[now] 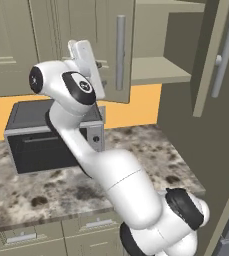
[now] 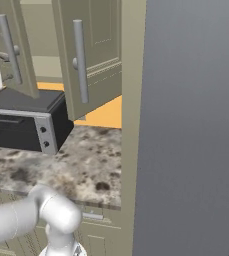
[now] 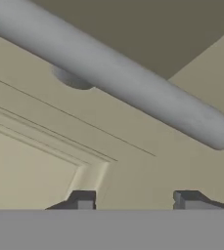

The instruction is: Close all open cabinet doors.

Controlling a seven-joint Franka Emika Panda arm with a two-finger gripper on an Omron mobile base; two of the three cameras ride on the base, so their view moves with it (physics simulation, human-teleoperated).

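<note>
Closing the left cabinet door (image 1: pixel 113 50): end effector (image 3: pixel 133 200) open, empty, fingertips near the panel just beside its bar handle (image 3: pixel 113 73).
Both doors stand ajar above the bench (image 1: pixel 31 185); next move probably a steady push toward the frame, then the right door (image 1: pixel 221 55).

The arm (image 1: pixel 76 95) hides the pincer (door (image 1: pixel 117 45) beyond it).

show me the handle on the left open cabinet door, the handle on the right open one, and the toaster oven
Left door handle (image 1: pixel 120 52), left base view: mid-bar.
Right door handle (image 1: pixel 224 58), left base view: mid-bar.
Toaster oven (image 2: pixel 17 132), right base view: dark front door.
</note>
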